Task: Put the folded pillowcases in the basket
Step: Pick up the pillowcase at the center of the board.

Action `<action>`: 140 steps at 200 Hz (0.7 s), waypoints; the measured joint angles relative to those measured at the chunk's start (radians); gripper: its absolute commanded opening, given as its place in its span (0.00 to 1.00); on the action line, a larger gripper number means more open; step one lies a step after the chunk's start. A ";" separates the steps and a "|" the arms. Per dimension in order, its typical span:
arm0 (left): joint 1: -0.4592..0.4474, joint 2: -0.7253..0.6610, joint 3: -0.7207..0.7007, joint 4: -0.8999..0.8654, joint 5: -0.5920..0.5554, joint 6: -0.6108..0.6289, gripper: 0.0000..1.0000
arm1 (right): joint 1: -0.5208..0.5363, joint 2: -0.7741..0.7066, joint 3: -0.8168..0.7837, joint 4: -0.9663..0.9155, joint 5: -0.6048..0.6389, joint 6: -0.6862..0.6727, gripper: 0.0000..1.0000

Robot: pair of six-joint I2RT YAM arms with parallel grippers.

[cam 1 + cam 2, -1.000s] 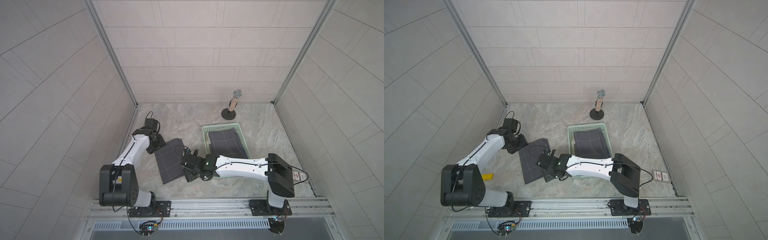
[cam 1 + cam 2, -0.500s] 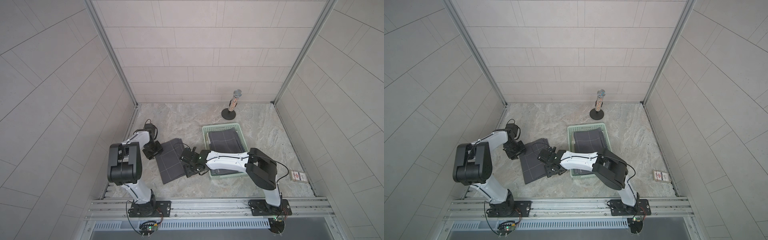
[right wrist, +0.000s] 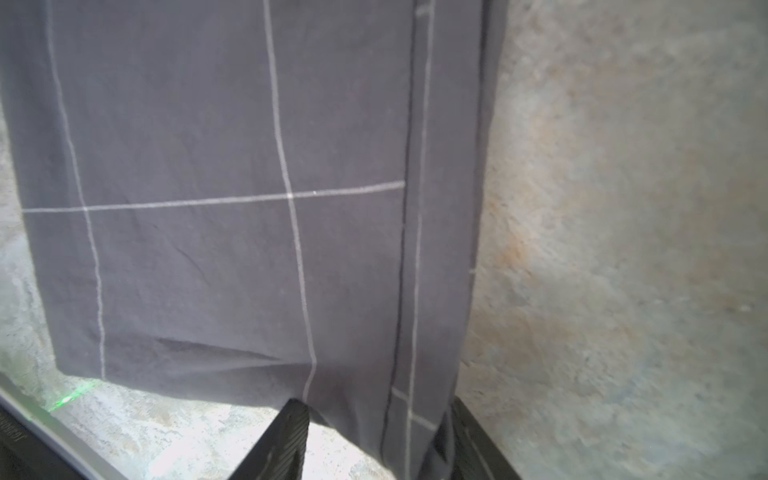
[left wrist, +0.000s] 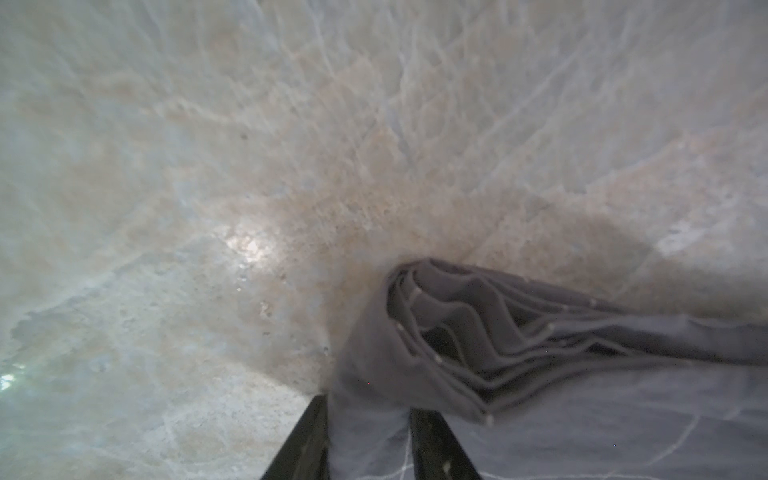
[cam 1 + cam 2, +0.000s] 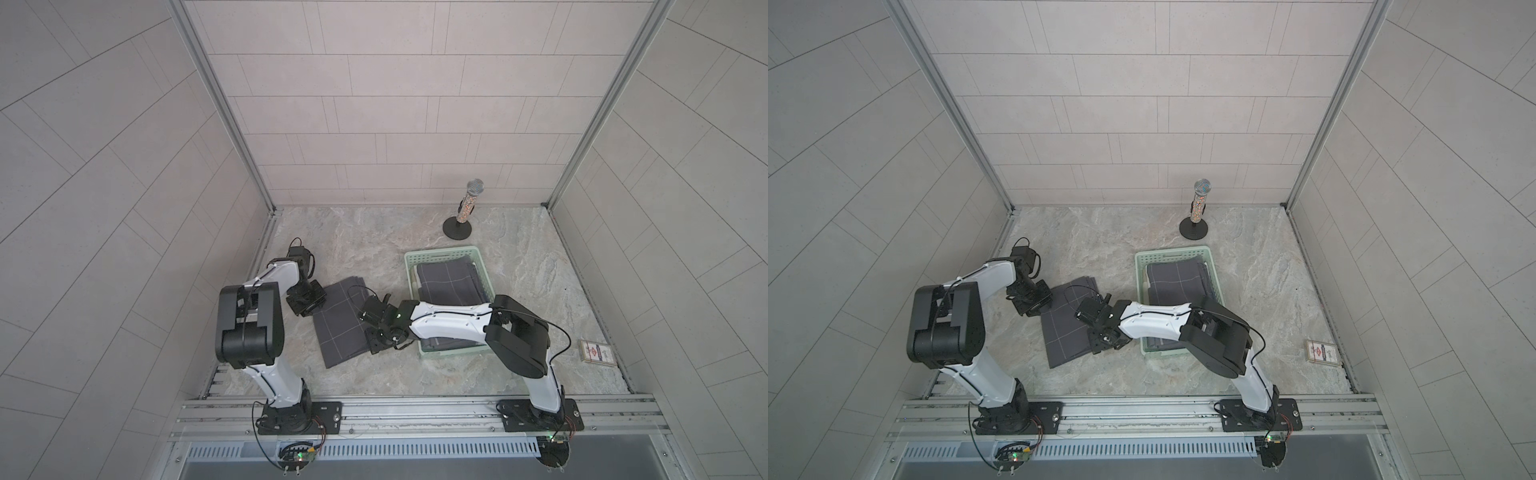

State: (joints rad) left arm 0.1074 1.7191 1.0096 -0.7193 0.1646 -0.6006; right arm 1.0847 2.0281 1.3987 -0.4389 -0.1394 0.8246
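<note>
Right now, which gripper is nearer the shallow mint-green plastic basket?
Right. The right gripper is beside the basket; the left gripper is across the folded dark-grey checked pillowcase, farther off.

The pillowcase (image 5: 340, 322) between the black left hand (image 4: 370, 403) and the black right hand (image 3: 376, 400) is dark grey, with thin white lines making big squares. The basket (image 5: 440, 252) beside the right hand is mint green. The folded cloth (image 5: 449, 282) in it has the same grey and white lines. The counter (image 5: 374, 237) is cream and grey, like marble.

The marbled tabletop (image 5: 374, 241) carries a folded pillowcase (image 5: 338, 328), the basket (image 5: 440, 252), a microphone stand (image 5: 458, 229) and a card box (image 5: 597, 353).
</note>
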 measured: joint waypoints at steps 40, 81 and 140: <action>0.000 0.000 0.000 -0.005 -0.011 0.015 0.45 | -0.056 -0.095 -0.150 0.107 -0.057 0.016 0.65; 0.000 0.000 0.000 -0.009 -0.019 0.018 0.45 | -0.081 -0.074 -0.123 0.121 -0.082 0.027 0.62; 0.000 -0.002 0.000 -0.004 -0.012 0.019 0.30 | -0.026 -0.010 -0.039 0.076 -0.048 0.028 0.27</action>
State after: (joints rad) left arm 0.1074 1.7176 1.0096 -0.7235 0.1524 -0.5819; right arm 1.0592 2.0182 1.3602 -0.3634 -0.1871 0.8524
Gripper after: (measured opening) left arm 0.359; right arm 0.360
